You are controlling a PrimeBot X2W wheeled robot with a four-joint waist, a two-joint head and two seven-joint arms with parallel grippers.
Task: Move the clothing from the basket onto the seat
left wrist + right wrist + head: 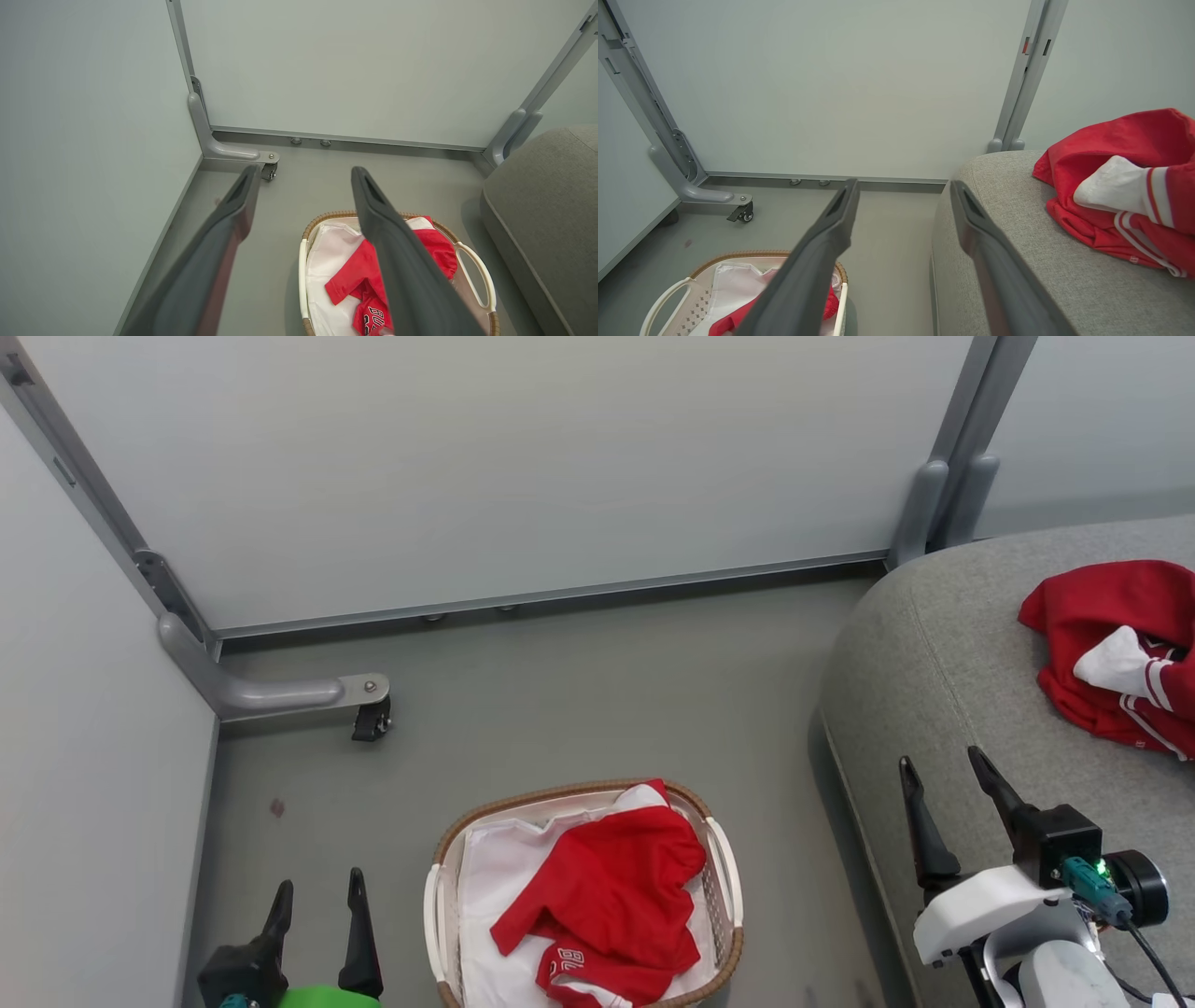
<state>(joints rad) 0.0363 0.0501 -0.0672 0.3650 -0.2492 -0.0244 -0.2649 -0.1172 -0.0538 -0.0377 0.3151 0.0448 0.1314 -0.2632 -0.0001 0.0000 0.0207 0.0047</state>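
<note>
Left gripper (pixel 319 882) hovering open, empty, over floor (pixel 560 691) beside basket (pixel 523 803); right gripper (pixel 939 758) hanging open, empty, over seat (pixel 934 644) edge; red garment (pixel 607 896) lying in basket; second garment (pixel 1092 616) resting on seat.

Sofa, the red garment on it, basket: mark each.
sofa (pixel 934 644), head view, bare grey corner.
red garment on sofa (pixel 1088 605), head view, upper red fold.
basket (pixel 728 866), head view, right white handle.

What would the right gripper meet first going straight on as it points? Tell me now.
Most likely the wall near its foot, across bare floor. The right gripper aims just beside the sofa, whose corner lies close to that line and might be brushed first; depth is unclear.
</note>
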